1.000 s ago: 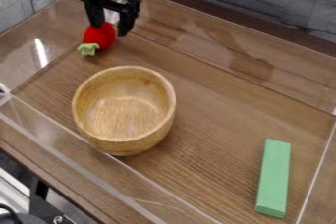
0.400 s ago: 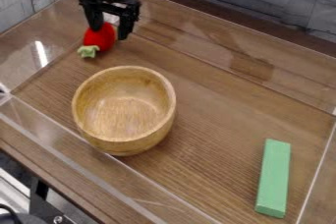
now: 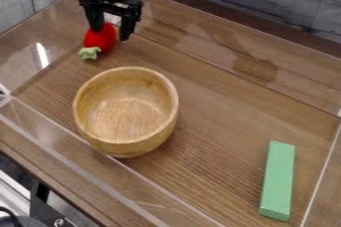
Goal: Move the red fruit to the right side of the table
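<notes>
The red fruit (image 3: 96, 41) is a small strawberry-like toy with a light green cap, lying at the far left of the wood-grain table (image 3: 226, 92). My black gripper (image 3: 110, 21) hangs just above and slightly behind it, fingers spread open on either side of the fruit's top. Nothing is held between them.
A round light wooden bowl (image 3: 126, 110) stands in the middle left of the table. A flat green rectangular block (image 3: 277, 179) lies near the front right corner. Low clear acrylic walls (image 3: 40, 52) edge the tabletop.
The gripper has shifted slightly left and down toward the fruit since the earliest frame; since the middle frame nothing has visibly moved.
</notes>
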Controlling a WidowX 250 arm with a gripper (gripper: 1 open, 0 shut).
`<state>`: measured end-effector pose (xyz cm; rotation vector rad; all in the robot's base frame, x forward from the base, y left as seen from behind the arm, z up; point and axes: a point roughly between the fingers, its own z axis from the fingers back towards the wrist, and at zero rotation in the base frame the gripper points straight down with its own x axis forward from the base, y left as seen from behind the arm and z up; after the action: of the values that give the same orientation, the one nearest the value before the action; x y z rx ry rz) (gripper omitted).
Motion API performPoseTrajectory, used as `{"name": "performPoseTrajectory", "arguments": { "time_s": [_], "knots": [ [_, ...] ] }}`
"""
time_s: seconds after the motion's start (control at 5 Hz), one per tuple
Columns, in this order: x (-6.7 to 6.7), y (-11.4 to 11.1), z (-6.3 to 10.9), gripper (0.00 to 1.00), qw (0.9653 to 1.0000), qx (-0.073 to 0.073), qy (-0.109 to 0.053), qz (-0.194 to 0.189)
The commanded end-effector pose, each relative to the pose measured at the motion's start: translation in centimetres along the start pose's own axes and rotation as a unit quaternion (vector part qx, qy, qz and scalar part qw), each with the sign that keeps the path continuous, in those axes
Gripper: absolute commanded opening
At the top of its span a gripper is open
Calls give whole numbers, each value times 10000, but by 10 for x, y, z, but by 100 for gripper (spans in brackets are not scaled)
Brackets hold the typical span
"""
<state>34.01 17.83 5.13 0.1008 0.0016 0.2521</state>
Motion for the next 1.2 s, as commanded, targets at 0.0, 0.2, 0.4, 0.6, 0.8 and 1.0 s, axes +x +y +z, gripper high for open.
{"name": "performPoseTrajectory", "arguments": {
  "time_s": [0.0,0.2,0.4,0.6,0.8,1.0],
  "knots": [
    [7,3,27,0,9991,117,-410,73],
    [6,2,28,0,9991,101,-402,82],
    [1,-12,51,0,9986,-89,-516,69],
    [-4,-37,75,0,9975,-348,-617,-65],
    [-16,-73,89,0,9957,-542,-657,-370],
    [-32,-117,89,0,9930,-658,-648,-730]
  ]
}}
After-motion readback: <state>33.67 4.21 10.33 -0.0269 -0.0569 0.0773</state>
